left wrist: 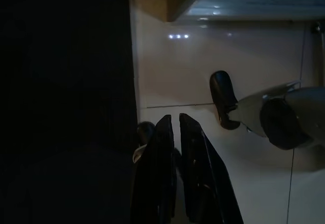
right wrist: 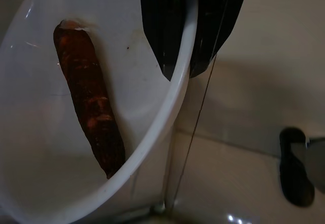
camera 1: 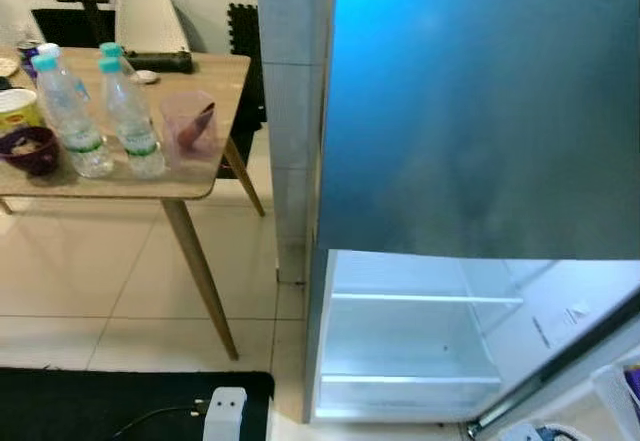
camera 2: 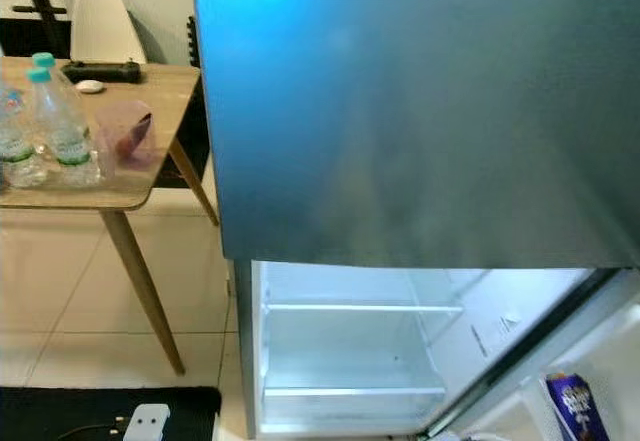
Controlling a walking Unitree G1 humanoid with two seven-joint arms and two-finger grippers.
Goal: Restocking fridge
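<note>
The fridge [camera 1: 480, 111] stands right in front of me, its blue-grey upper door closed. Below it the lower compartment [camera 1: 420, 301] is open and lit, with bare glass shelves. Its door [camera 1: 560, 361] swings out to the right, and a purple carton [camera 2: 573, 406] sits in the door rack. My right gripper [right wrist: 179, 74] is shut on the rim of a white bowl [right wrist: 40, 132], one finger inside and one outside. A dark orange carrot [right wrist: 91, 102] lies in the bowl. My left gripper [left wrist: 175, 120] hangs shut and empty over the tiled floor.
To the left, a wooden table [camera 1: 190, 189] carries four water bottles [camera 1: 75, 111], a pink container [camera 1: 190, 126], a dark bowl [camera 1: 30, 149] and a yellow cup [camera 1: 18, 111]. A black mat [camera 1: 100, 401] with a white device [camera 1: 226, 413] lies near my feet.
</note>
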